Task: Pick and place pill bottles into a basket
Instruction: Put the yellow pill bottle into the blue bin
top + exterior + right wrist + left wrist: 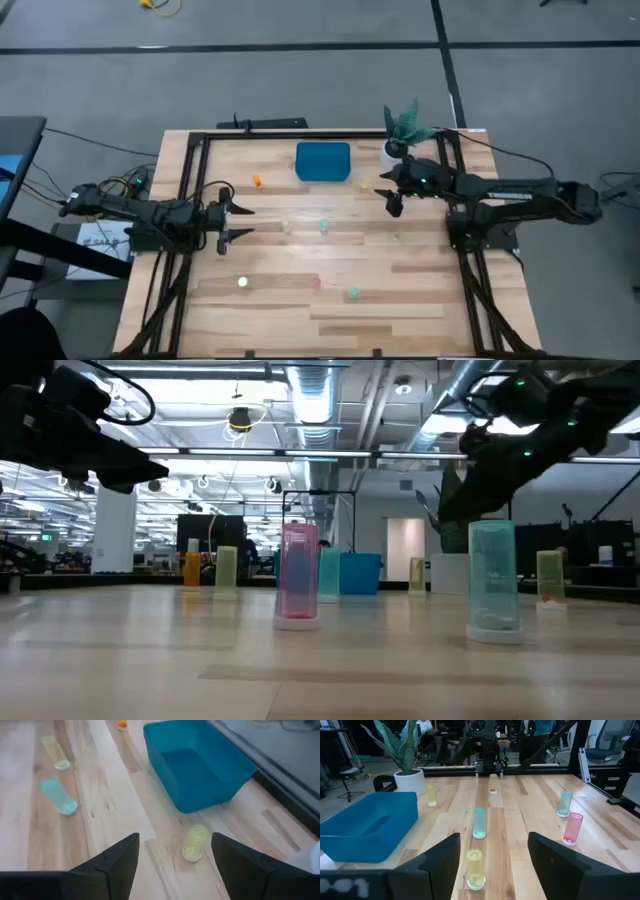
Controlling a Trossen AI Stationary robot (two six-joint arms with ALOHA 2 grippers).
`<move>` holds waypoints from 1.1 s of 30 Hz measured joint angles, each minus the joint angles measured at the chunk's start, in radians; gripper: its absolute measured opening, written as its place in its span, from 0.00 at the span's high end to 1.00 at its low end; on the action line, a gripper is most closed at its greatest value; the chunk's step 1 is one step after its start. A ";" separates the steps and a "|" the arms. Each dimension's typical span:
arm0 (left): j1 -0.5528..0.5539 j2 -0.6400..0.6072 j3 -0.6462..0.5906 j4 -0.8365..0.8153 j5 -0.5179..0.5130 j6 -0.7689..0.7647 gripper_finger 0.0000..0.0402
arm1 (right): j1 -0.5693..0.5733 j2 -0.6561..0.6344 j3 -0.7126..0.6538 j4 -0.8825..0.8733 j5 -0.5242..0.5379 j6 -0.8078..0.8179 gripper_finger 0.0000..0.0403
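1. Right tool (175, 865) part open, empty, poised over yellow bottle (194, 843) beside basket (200, 767).
2. Left tool (492, 865) open, empty, waiting.
3. Other bottles (323, 225) upright, scattered on tabletop (400, 300).

I see a table (400, 290) of pale wood planks with visible grain and a smooth, faintly satin finish, edged by a matt black metal frame (196, 150). The pill bottles look like translucent, lightly glossy plastic: the pink one (572, 828) and the teal one (479, 823) let light through, as does the pale yellow one (194, 842), while the basket (200, 770) is opaque teal-blue plastic with a smooth, softly shiny wall. My right gripper (175, 857) shows fingers (112, 862) of matt dark plastic, and the plant pot (410, 781) looks smooth white and glazed.
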 joint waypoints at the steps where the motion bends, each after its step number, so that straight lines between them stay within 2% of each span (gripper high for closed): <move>1: 0.000 0.000 0.000 0.000 0.000 0.000 0.44 | -0.004 0.031 0.022 -0.008 0.000 0.000 0.39; 9: 0.000 0.000 0.000 0.000 0.000 0.000 0.44 | -0.023 0.262 0.177 -0.157 -0.004 -0.006 0.39; 17: 0.000 0.000 0.000 0.000 0.000 0.000 0.44 | -0.058 0.409 0.262 -0.167 -0.004 -0.011 0.39; 28: 0.000 0.000 0.000 0.000 0.000 0.000 0.44 | -0.107 0.493 0.327 -0.214 -0.004 -0.009 0.40; 33: 0.000 0.000 0.000 0.000 0.000 0.000 0.44 | -0.113 0.493 0.327 -0.222 -0.004 -0.009 0.47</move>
